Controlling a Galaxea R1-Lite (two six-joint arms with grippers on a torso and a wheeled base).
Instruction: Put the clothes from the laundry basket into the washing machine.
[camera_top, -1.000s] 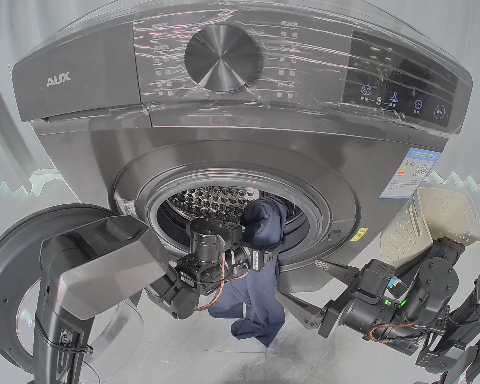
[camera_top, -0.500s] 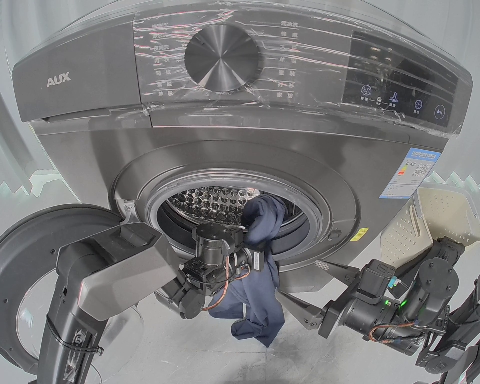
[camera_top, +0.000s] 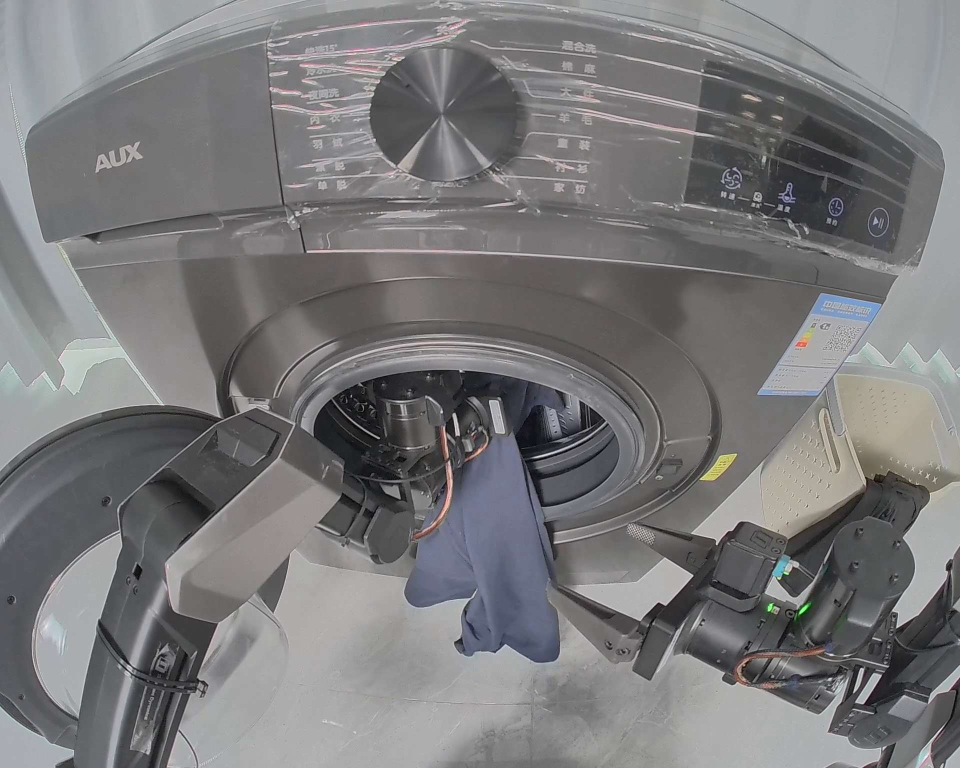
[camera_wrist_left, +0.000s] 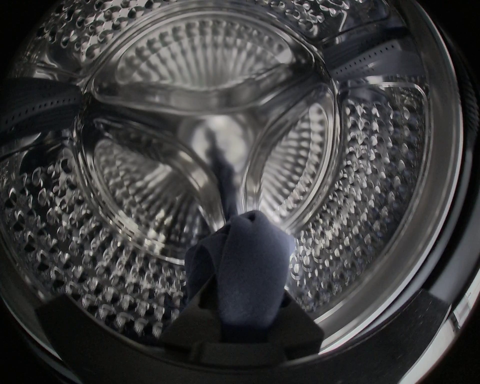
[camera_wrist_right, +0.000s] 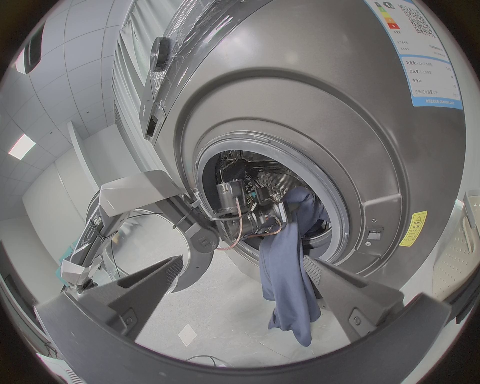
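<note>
Left gripper is just inside the washing machine drum, jaws clenched on a bunched fold of the navy garment. Most of it dangles over the door rim at 6 o'clock. It looks soft, light and floppy, so I'd grab the hanging tail. Right gripper, jaws spread and holding nothing, sits at 4 o'clock, near the cloth. Laundry basket is at 3.

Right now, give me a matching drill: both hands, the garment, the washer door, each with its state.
1 left hand
2 right hand
3 navy garment
4 washer door

A open, outside the drum
B hanging out over the rim
C swung open on the left
D shut on the garment inside the drum

Pairs: 1-D, 2-A, 3-B, 4-C
</note>
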